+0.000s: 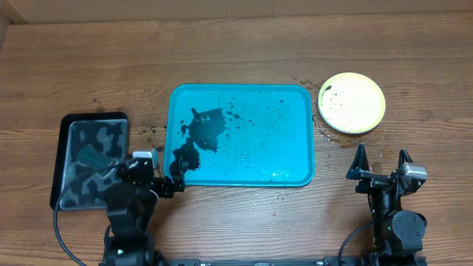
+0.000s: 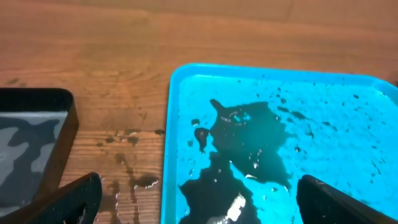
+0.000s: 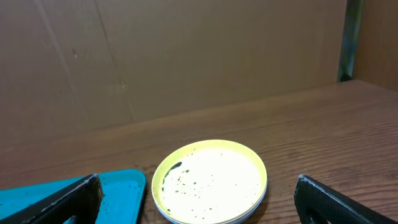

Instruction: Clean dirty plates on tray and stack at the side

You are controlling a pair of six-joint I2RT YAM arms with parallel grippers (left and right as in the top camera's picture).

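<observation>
No plates on the tray (image 1: 240, 86), mid-surface: only a dark puddle (image 1: 207, 129) toward its left end, plus scattered droplets. On the bare surface beside the tray's far right corner, the plates (image 1: 352, 103): yellow-green one on top, a paler rim just showing beneath in the right wrist view. Impossible to count the stack from here.

Looks as if clearing and stacking are done. Dark specks and a small smear near the top plate's left rim, so perhaps not wiped fully clean.

Toward the surface's left edge, the black tray (image 1: 55, 177) with the green sponge (image 1: 92, 159) lying in it, apart from both arms.

Left gripper (image 2: 202, 202) over the tray's near left corner, jaws spread wide, holding nothing. Right gripper (image 1: 381, 154) by the surface's near edge, short of the plates, jaws likewise wide and empty.

Probably little left beyond a last wipe, if that.
</observation>
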